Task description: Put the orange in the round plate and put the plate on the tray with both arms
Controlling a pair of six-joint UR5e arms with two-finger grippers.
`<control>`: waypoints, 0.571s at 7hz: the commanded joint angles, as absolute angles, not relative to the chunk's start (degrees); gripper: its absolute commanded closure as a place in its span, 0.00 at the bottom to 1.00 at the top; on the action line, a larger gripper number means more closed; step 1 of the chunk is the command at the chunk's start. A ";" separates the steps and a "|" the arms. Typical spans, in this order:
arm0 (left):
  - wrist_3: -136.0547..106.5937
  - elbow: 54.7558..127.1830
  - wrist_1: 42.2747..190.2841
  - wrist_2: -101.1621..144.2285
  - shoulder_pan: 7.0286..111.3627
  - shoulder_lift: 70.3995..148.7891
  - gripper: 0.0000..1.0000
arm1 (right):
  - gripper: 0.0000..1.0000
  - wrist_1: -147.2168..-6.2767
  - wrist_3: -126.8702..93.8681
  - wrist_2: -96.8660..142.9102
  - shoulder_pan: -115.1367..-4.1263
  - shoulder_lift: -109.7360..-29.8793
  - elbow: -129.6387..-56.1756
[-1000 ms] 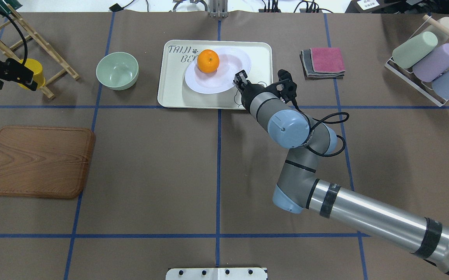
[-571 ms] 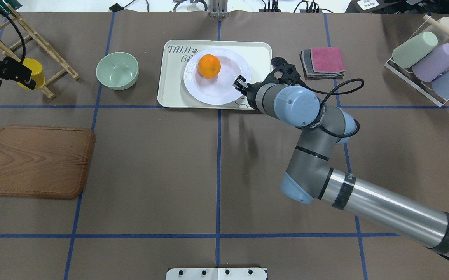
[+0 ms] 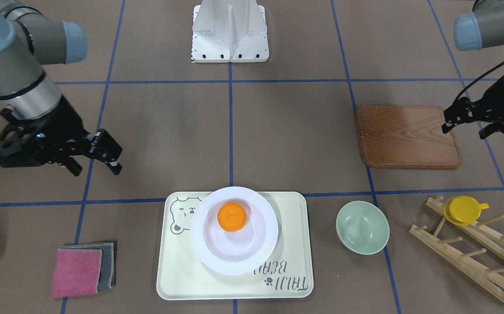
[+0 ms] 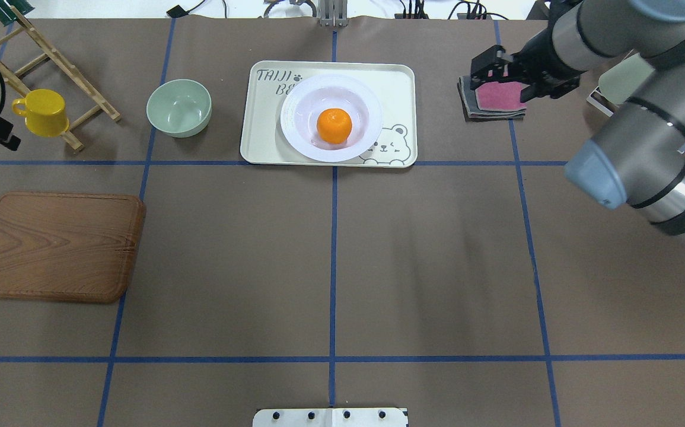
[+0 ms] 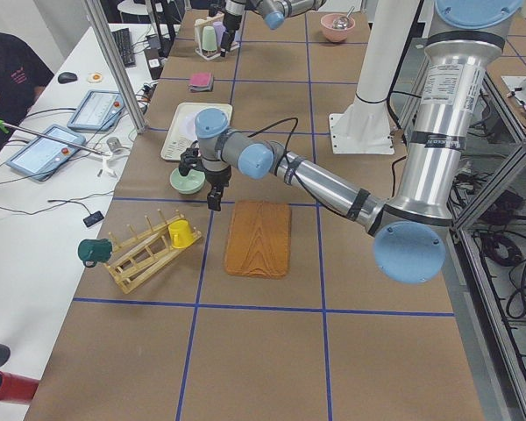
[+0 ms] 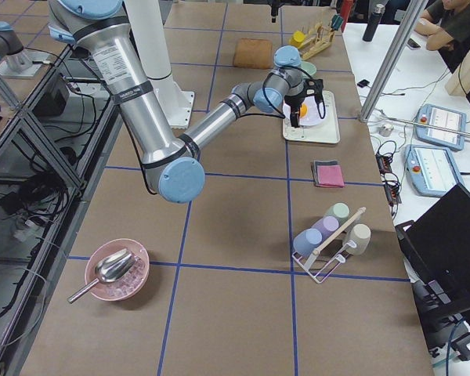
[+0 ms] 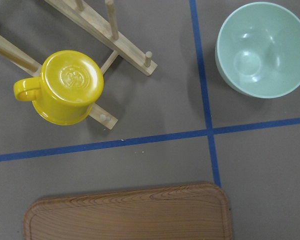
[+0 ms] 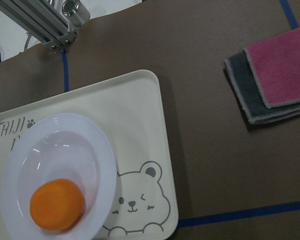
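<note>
The orange (image 4: 334, 126) lies in the middle of the round plate (image 4: 295, 101), which rests flat on the tray (image 4: 398, 89). The front view shows the same: orange (image 3: 231, 216), plate (image 3: 204, 248), tray (image 3: 295, 218). My right gripper (image 4: 499, 88) hovers open and empty above the folded cloths, well right of the tray; its fingers (image 3: 108, 150) are spread apart. My left gripper (image 3: 463, 132) is open and empty at the table's left edge, over the wooden board's outer side. The right wrist view looks down on the orange (image 8: 57, 204) in the plate (image 8: 20, 165).
A pale green bowl (image 4: 179, 108) stands left of the tray. A yellow cup (image 4: 42, 112) hangs on a wooden rack (image 4: 87, 95) at the back left. A wooden board (image 4: 57, 246) lies front left. Folded cloths (image 4: 496, 110) lie right of the tray.
My right gripper has let go of the plate's rim and pulled back up to the right. The plate has settled flat and the orange rolled to its middle. The left gripper drew left.
</note>
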State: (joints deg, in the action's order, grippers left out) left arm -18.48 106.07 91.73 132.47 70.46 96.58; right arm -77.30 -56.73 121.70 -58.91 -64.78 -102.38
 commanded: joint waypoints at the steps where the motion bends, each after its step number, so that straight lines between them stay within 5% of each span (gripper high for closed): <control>1: -6.10 105.91 91.58 132.89 77.05 90.46 0.02 | 0.00 -85.55 -30.51 123.93 -67.82 -69.24 -103.18; 4: 1.05 100.75 91.84 132.98 82.87 87.89 0.02 | 0.00 -87.27 -17.57 126.81 -77.66 -81.68 -103.09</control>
